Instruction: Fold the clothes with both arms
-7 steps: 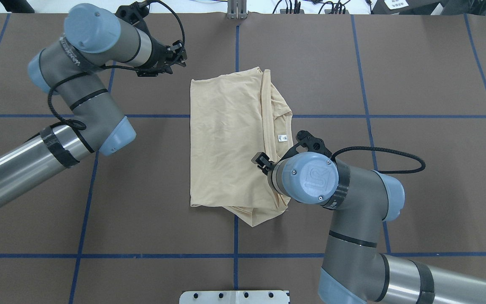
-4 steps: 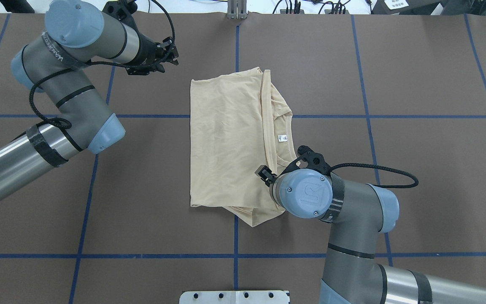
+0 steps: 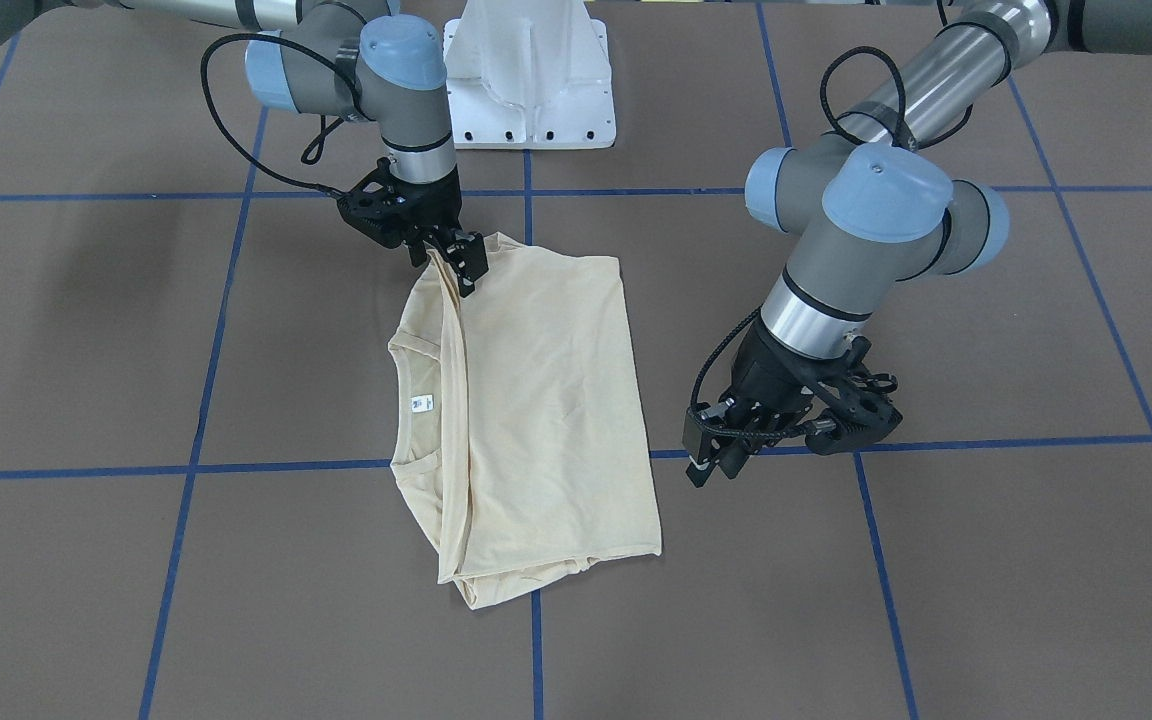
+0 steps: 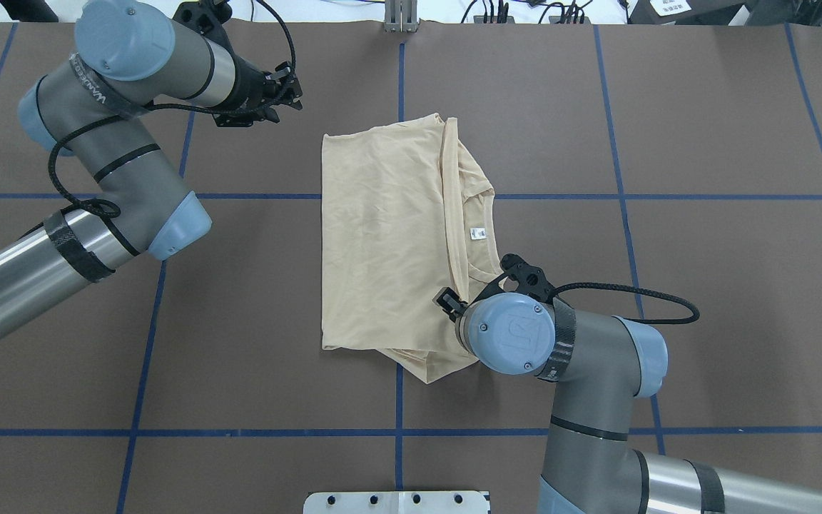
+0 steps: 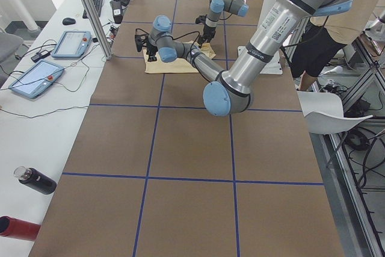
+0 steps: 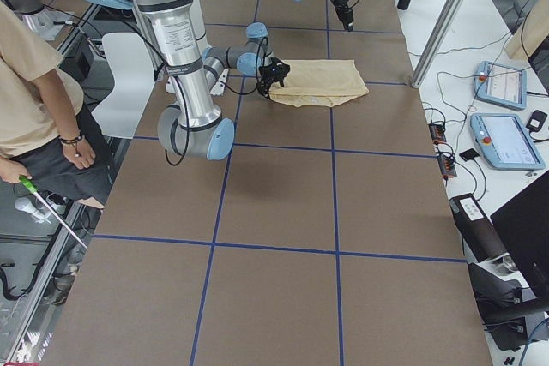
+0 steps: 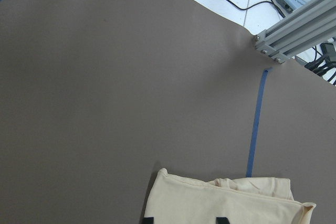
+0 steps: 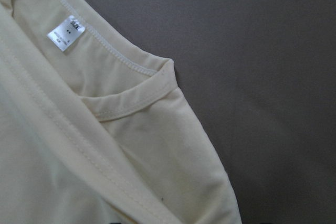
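— How many shirts are lying there?
— One shirt (image 4: 382, 235), folded, mid-counter (image 4: 703, 285).
— And claws?
— Two. The left claw (image 3: 716, 462) is hanging spread beside it, apart. The right claw (image 3: 461, 270) is sitting at a collar-side corner; I cannot tell its grip.

**Desk:** Light?
**Photographer:** Bright, even, from overhead. Soft, faint shadows fall on the brown table (image 3: 86, 560).
**Desk:** Flaws?
**Photographer:** Glare streaks the left arm (image 4: 4, 285) along its silver tube. Side views stretch toward their edges. Focus is sharp throughout.
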You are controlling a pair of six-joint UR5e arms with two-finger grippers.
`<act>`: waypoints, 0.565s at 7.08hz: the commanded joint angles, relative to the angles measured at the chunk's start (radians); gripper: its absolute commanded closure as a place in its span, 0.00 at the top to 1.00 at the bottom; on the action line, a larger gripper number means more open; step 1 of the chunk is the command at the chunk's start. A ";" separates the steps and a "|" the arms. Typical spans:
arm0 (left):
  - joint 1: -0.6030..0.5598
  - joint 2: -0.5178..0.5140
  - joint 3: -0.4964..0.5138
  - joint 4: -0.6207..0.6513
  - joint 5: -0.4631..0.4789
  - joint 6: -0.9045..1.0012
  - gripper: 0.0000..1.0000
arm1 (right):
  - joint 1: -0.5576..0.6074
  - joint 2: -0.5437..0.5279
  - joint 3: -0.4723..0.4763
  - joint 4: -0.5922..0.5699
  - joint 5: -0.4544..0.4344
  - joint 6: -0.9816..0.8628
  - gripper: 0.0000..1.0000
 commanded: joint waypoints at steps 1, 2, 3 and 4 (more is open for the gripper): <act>0.001 -0.002 0.000 -0.002 0.000 -0.003 0.50 | 0.000 0.000 0.002 -0.011 0.002 0.003 0.48; 0.001 -0.002 0.000 -0.002 0.000 -0.003 0.50 | 0.000 0.000 0.005 -0.027 0.002 0.001 0.00; 0.001 -0.002 0.000 -0.002 0.000 -0.003 0.50 | 0.000 0.003 0.011 -0.028 0.002 0.001 0.00; 0.001 -0.002 0.000 -0.002 0.000 -0.003 0.50 | 0.000 0.004 0.028 -0.031 0.005 0.001 0.00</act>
